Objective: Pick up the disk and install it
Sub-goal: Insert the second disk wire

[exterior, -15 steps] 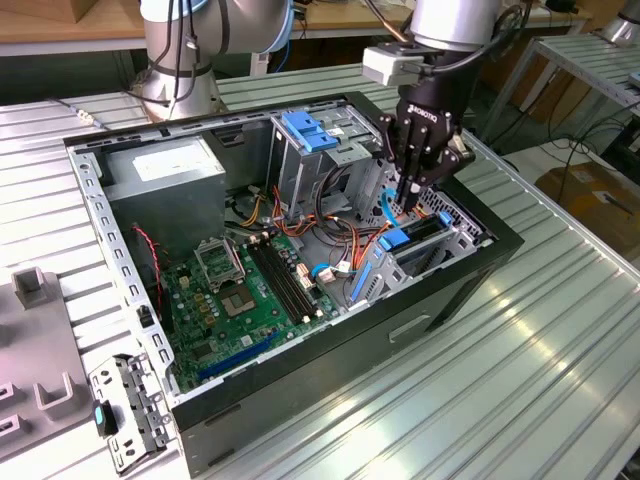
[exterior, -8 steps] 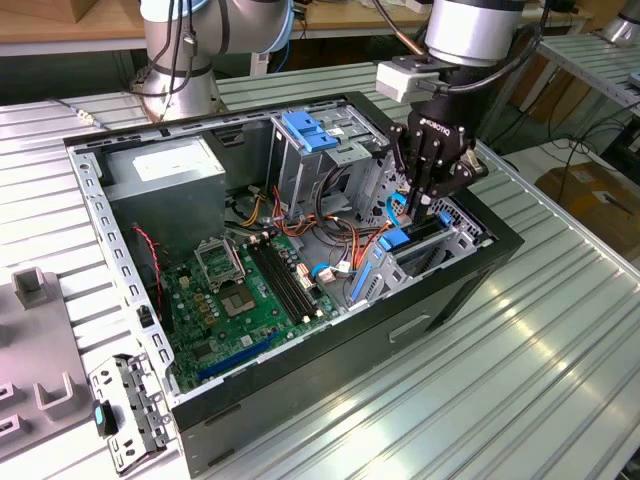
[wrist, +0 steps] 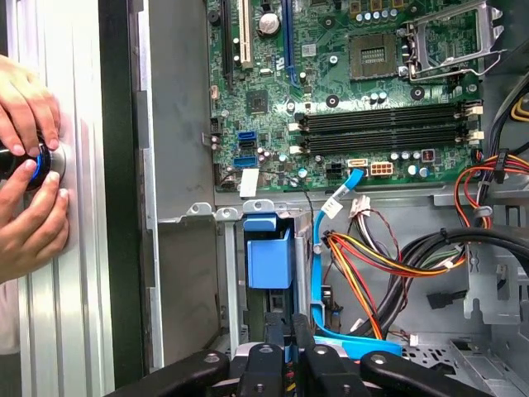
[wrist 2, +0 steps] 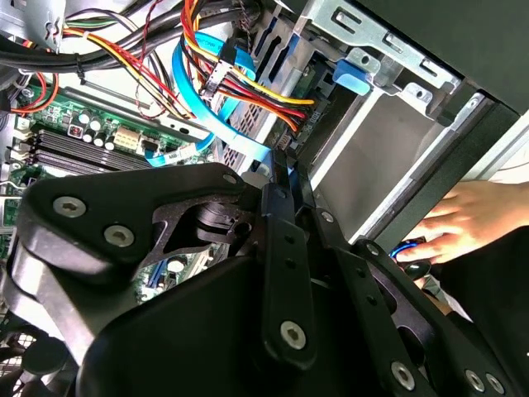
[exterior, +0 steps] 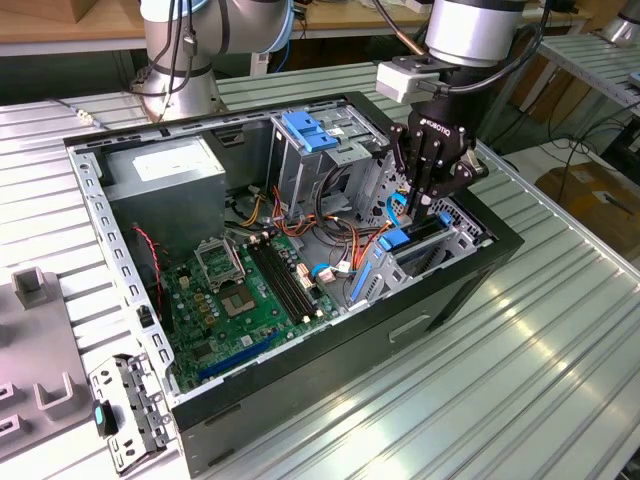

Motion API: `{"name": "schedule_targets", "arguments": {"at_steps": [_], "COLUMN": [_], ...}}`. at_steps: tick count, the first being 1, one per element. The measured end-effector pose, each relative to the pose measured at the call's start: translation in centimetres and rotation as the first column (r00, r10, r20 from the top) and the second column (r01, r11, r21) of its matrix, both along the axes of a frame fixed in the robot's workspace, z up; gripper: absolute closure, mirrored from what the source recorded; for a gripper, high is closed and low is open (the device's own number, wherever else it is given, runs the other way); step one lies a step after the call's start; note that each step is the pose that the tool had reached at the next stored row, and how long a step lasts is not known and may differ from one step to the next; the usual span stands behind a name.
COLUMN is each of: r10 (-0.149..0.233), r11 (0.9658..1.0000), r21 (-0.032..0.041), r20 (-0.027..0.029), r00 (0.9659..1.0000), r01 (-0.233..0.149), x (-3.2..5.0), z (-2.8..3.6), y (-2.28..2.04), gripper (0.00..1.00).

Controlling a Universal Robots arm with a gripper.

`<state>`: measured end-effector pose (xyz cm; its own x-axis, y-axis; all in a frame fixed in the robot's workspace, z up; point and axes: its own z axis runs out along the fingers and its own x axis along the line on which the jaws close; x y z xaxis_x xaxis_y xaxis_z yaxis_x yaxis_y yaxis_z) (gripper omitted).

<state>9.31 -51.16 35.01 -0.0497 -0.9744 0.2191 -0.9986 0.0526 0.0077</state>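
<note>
The open computer case [exterior: 300, 380] lies on the table. In the exterior view my gripper [exterior: 413, 208] reaches down into the case's right front corner, over the drive bay [exterior: 440, 245]. Its two black fingers [wrist: 273, 364] are nearly closed, most likely on something thin held between them. The disk [exterior: 397, 241] seems to stand edge-on in that bay. Only its blue plastic end [wrist: 267, 252] and a dark edge show, just below and beside the fingertips [wrist 2: 285, 178]. Its label is hidden.
A blue flat cable [wrist: 318, 281] and bundles of orange, yellow and black wires [wrist: 388, 265] lie right beside the fingers. The green motherboard [exterior: 240, 290], a grey power supply box [exterior: 165, 175] and a blue-tabbed metal cage [exterior: 310, 135] share the case. A person's hands [wrist: 29, 165] hold a round knob on the table.
</note>
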Motion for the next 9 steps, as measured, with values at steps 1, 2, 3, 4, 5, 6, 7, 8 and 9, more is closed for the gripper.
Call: {"name": "schedule_targets", "arguments": {"at_steps": [1,2,3,4,5,6,7,8,9], "r10": [0.0,0.0,0.0,0.0,0.0,0.0,0.0,0.0,0.0], "r11": [1.0,1.0,1.0,1.0,1.0,1.0,1.0,1.0,1.0], "r21": [0.0,0.0,0.0,0.0001,0.0001,0.0005,0.0022,0.0052,0.0081], "r20": [0.0,0.0,0.0,0.0,0.0,0.0,0.0,0.0002,0.0004], "r00": [1.0,1.0,1.0,1.0,1.0,1.0,1.0,1.0,1.0], "r01": [0.0,0.0,0.0,0.0,0.0,0.0,0.0,0.0,0.0], "x": [0.0,0.0,0.0,0.0,0.0,0.0,0.0,-0.01,-0.01], "z": [0.0,0.0,0.0,0.0,0.0,0.0,0.01,0.0,0.0], "y": [0.0,0.0,0.0,0.0,0.0,0.0,-0.03,-0.06,-0.09], "gripper": [0.84,0.84,0.84,0.84,0.84,0.84,0.84,0.84,0.84]}}
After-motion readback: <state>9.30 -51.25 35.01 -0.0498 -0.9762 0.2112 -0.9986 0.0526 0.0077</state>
